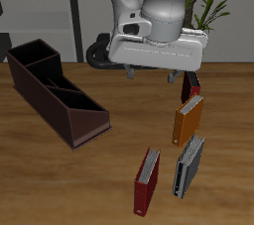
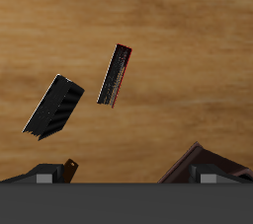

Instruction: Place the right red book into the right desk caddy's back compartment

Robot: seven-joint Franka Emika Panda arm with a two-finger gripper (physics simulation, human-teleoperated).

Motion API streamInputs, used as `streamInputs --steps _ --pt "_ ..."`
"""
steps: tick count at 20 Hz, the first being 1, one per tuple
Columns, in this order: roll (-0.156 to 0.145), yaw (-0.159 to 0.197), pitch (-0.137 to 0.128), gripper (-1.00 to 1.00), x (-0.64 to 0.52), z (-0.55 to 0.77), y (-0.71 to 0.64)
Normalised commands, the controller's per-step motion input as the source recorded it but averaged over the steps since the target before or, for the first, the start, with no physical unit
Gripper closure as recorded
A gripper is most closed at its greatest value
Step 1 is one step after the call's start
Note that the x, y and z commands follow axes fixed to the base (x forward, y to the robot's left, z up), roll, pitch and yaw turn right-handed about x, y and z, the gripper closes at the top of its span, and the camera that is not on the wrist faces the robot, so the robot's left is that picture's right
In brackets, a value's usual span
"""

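Observation:
The right red book [image 1: 147,181] stands on the table near its front edge, slim, red, with pale page edges; it also shows in the wrist view [image 2: 115,75]. The right desk caddy [image 1: 55,95] is a long dark maroon open-top box with dividers, standing apart from the books; one of its corners shows in the wrist view [image 2: 201,161]. My gripper [image 1: 151,73] hangs open and empty above the table, behind the books and well above them. In the wrist view the gripper [image 2: 126,183] has its fingers wide apart with nothing between them.
A black book [image 1: 189,166] stands beside the red one and shows in the wrist view [image 2: 54,107]. An orange book [image 1: 189,119] stands farther back. Another red book [image 1: 192,86] is behind it, partly hidden by my gripper. A plant [image 1: 212,11] is at the back.

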Motion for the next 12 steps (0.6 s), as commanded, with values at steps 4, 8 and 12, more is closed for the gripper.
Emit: streamInputs --steps 4,8,12 --pt "0.102 -0.02 -0.021 -1.0 0.19 0.11 0.08" --pt "0.088 0.018 -0.023 -1.0 0.16 0.04 -0.04" --pt "0.013 -0.003 -0.046 -1.0 0.05 0.08 -0.09"
